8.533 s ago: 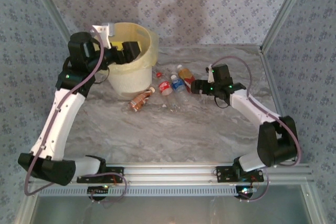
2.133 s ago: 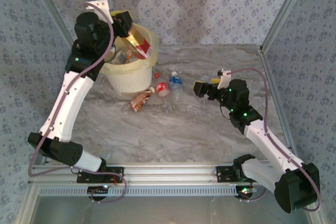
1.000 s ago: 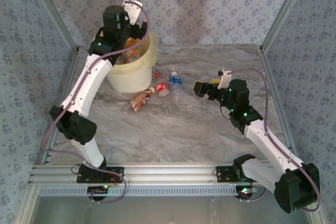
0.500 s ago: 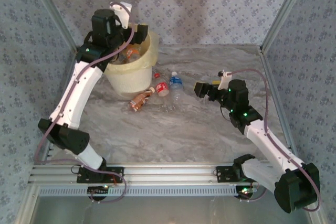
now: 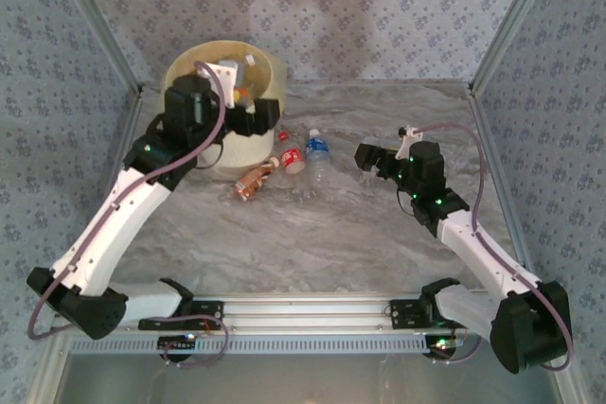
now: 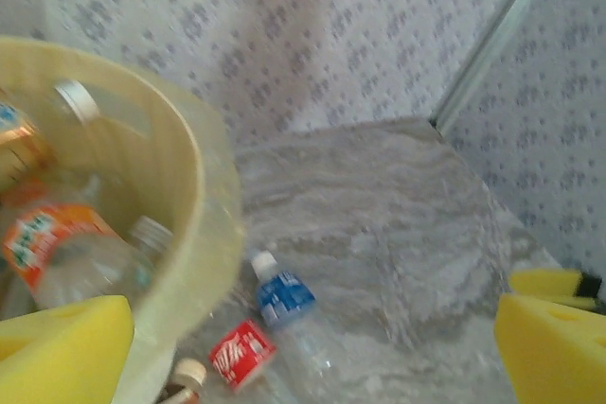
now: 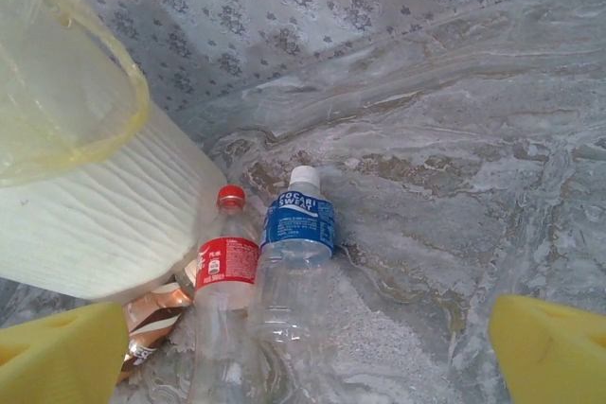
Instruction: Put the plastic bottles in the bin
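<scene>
L gripper [image 5: 261, 121]: yellow pads [image 6: 62, 349] spread wide, nothing btwn them. It hangs near the right-hand rim of the bin [image 5: 227, 45], upper left of the top view, prob. placed to drop toward the loose bottles below. R gripper [image 5: 368, 156], centre-right, is likewise fully apart & empty. Its pads [image 7: 555, 351] frame the targets, but it hovers off to their right, not lined up for a pick. Three plastic bottles lie on their sides at the bin's foot, mid-frame: red-label bottle [image 7: 225, 268] touching blue-label bottle [image 7: 299, 230], w/ copper-coloured bottle [image 5: 254, 181] just beside, close to the bin wall. Several more sit inside the bin, e.g. orange-label bottle [image 6: 45, 239]. Surface is a grey marbled table [image 5: 312, 243]. Bkgd: pale floral-print walls [image 5: 379, 7] w/ aluminium posts [image 5: 507, 30] at the corners.
</scene>
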